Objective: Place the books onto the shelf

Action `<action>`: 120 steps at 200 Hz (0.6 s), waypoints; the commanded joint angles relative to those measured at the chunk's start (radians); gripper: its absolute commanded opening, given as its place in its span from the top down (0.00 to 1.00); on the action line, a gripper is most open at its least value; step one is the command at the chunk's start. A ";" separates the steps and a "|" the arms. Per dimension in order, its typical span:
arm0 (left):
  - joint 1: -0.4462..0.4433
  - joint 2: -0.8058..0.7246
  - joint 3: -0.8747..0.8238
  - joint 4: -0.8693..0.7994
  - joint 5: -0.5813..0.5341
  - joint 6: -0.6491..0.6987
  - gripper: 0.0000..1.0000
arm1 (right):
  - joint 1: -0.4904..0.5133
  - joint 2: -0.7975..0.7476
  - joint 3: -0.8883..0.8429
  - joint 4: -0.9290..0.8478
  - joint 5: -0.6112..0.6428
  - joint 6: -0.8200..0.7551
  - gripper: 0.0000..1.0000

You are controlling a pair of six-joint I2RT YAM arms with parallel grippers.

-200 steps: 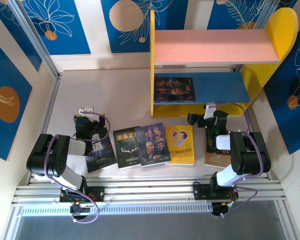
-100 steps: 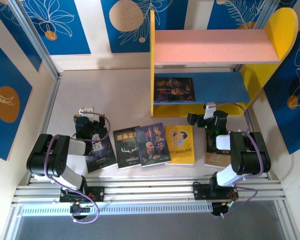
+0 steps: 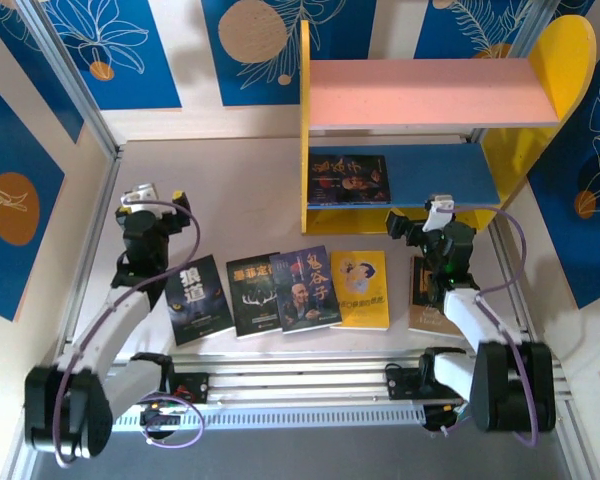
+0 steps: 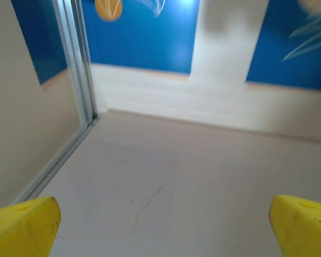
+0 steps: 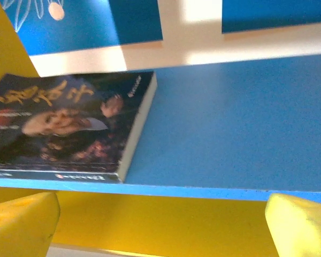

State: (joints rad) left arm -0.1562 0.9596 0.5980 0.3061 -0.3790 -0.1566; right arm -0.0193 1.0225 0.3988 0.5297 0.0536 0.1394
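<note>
Several books lie in a row near the table's front: a black one, two dark ones, a yellow one and a brown one half under my right arm. Another dark book lies flat on the left of the shelf's blue lower board; the pink upper board is bare. My left gripper is open over bare table, beyond the black book. My right gripper is open just in front of the blue board's edge.
The shelf's yellow side panels stand at the back right. An aluminium frame post and rail mark the table's far-left corner. Blue patterned walls enclose the table. Bare tabletop lies left of the shelf.
Both arms have risen. The left gripper went up and left off the black book, now fully uncovered. The right gripper moved toward the shelf's blue board.
</note>
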 commanded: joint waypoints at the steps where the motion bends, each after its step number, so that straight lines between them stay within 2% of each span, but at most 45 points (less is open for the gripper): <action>1: -0.094 -0.122 0.036 -0.176 -0.070 -0.063 0.00 | 0.024 -0.134 0.068 -0.254 -0.002 0.041 0.01; 30: -0.195 -0.175 0.149 -0.349 -0.022 -0.137 0.00 | 0.119 -0.282 0.135 -0.484 -0.005 0.123 0.01; 56: -0.322 -0.126 0.256 -0.510 -0.035 -0.171 0.00 | 0.244 -0.342 0.199 -0.644 0.134 0.144 0.01; 77: -0.403 -0.077 0.321 -0.638 -0.065 -0.260 0.00 | 0.292 -0.323 0.242 -0.723 0.149 0.195 0.01; 96: -0.465 -0.070 0.332 -0.778 -0.141 -0.443 0.00 | 0.316 -0.276 0.295 -0.832 0.158 0.247 0.01; 120: -0.560 -0.052 0.297 -0.847 -0.134 -0.566 0.00 | 0.334 -0.214 0.332 -0.918 0.056 0.253 0.00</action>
State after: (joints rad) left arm -0.6407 0.8940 0.9039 -0.3649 -0.4664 -0.5228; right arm 0.2962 0.7650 0.6853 -0.2218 0.1596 0.3470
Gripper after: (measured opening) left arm 0.998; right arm 0.995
